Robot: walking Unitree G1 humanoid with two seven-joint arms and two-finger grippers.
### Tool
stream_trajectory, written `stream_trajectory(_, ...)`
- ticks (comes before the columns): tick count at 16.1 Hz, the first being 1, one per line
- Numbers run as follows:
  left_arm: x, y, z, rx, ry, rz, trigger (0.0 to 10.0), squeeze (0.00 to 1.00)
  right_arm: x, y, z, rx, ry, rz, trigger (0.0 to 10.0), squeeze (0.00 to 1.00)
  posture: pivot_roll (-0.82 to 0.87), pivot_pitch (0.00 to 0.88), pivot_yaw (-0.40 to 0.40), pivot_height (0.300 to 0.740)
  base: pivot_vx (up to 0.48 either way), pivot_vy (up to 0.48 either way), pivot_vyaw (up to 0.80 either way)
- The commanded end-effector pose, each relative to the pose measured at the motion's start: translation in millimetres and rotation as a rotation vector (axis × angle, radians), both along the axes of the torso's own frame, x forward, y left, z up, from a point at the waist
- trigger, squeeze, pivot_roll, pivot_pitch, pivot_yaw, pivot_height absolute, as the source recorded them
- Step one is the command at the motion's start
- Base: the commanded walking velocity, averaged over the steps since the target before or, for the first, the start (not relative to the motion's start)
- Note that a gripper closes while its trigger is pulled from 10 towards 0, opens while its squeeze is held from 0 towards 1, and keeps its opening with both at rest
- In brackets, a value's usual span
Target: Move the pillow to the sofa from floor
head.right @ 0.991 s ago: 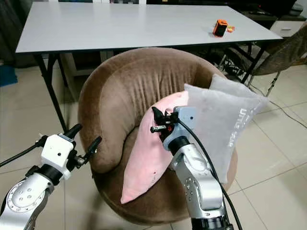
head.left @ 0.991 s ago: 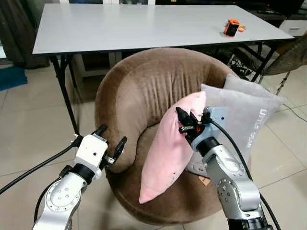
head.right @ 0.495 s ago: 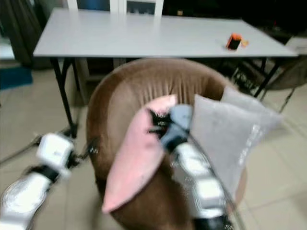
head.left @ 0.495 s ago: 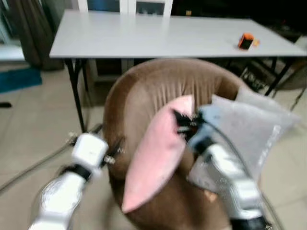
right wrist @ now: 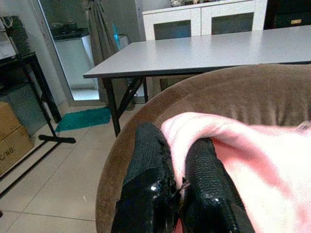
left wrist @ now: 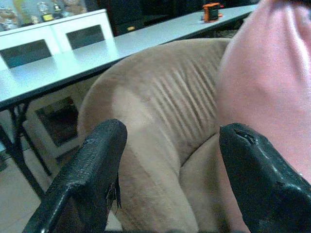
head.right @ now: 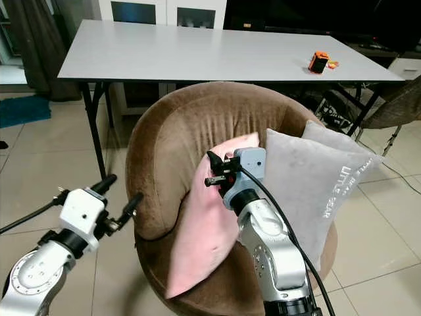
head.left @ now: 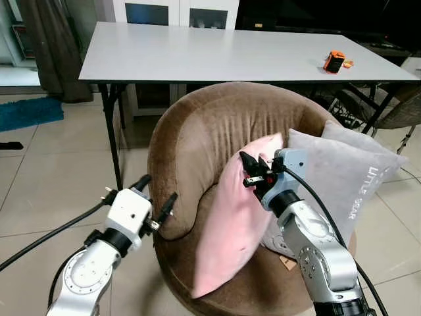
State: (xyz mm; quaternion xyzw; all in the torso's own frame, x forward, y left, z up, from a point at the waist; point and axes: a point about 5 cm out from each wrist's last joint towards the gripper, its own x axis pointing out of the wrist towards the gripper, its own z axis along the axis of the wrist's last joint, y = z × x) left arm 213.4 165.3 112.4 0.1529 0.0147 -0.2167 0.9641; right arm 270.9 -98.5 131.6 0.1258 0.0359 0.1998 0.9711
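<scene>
A pink pillow [head.left: 238, 220] hangs tilted over the seat of the round brown sofa chair [head.left: 210, 125], its lower corner at the chair's front rim. My right gripper [head.left: 248, 170] is shut on the pillow's upper edge; the right wrist view shows the pink fabric [right wrist: 228, 145] pinched between both black fingers [right wrist: 148, 170]. My left gripper [head.left: 156, 196] is open beside the chair's left outer wall, nothing between its fingers [left wrist: 92, 165]. In the left wrist view the chair's back [left wrist: 160, 111] and the pillow [left wrist: 267, 82] lie just beyond it.
A grey pillow [head.left: 345, 174] leans on the chair's right side. Behind the chair stands a white table [head.left: 197, 56] with black legs and a small orange object [head.left: 333, 61]. Tiled floor surrounds the chair; a blue mat [head.left: 26, 112] lies far left.
The camera has tilted and shifted, with blur half a second ago. The pink pillow stays held in the right gripper and hangs at about the same height over the seat.
</scene>
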Motion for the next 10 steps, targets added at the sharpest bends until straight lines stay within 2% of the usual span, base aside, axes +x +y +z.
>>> stream_trajectory(1,-1.8,-4.6,-1,0.000,0.020,-0.045,10.0,0.00,6.4,2.1,10,-0.006,-0.043,0.020,10.0,0.00,0.05,0.000,-0.087,0.740,0.000,0.000,0.00)
stream_trajectory(3,-5.5,-8.3,-5,0.013,0.070,-0.125,10.0,0.00,17.1,7.3,11,-0.011,-0.052,0.053,10.0,0.00,0.05,0.000,-0.089,0.740,0.000,0.000,0.00)
stream_trajectory(6,-9.3,-10.0,-11,0.069,0.135,-0.251,10.0,0.00,44.7,9.0,15,-0.013,-0.095,0.108,10.0,0.00,0.06,0.000,-0.078,0.740,0.000,0.000,0.00)
stream_trajectory(10,-7.4,-7.6,-10,0.094,0.140,-0.275,10.0,0.00,74.7,0.3,16,-0.082,-0.132,0.140,10.0,0.00,0.06,0.000,-0.068,0.740,0.000,0.000,0.00)
